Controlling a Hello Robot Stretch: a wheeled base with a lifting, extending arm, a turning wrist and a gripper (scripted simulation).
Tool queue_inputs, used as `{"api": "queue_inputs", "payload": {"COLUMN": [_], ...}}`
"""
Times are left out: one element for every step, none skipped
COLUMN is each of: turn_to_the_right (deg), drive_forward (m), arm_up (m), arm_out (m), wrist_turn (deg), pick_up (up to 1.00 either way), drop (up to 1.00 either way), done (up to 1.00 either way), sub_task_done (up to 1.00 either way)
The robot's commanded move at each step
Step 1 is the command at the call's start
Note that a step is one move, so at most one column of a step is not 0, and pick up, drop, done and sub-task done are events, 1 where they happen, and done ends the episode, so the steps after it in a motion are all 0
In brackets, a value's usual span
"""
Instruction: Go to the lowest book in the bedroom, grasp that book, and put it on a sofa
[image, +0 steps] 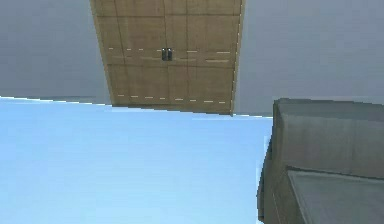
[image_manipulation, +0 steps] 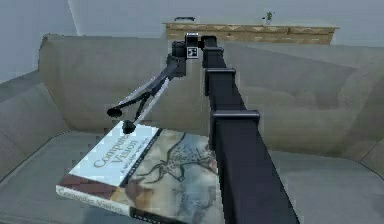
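The book looks to lie askew on the sofa seat, one corner toward the backrest. The hand ends at that corner. Whether it grips the book cannot be told. The arm runs along the book's right.

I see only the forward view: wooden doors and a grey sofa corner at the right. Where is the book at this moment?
Observer: In the arm side view, the book is over the seat of the sofa.
Operator: Is it held?
Observer: I cannot tell; the claw is seen at the book's far corner.
Operator: What stands behind the sofa?
Observer: A wooden cabinet, behind the backrest.
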Motion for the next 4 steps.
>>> {"api": "queue_inputs", "payload": {"turn_to_the_right": [0.0, 0.0, 0.0, 0.0], "drive_forward": [0.00, 0.00, 0.00, 0.00], "arm_up": [0.00, 0.00, 0.00, -0.20], "arm_out": [0.00, 0.00, 0.00, 0.00], "wrist_turn": [45.0, 45.0, 39.0, 0.0], "pick_up": [0.00, 0.00, 0.00, 0.00], "drop": [0.00, 0.00, 0.00, 0.00], "done": [0.00, 0.00, 0.00, 0.00], "sub_task_done": [0.00, 0.00, 0.00, 0.00]}}
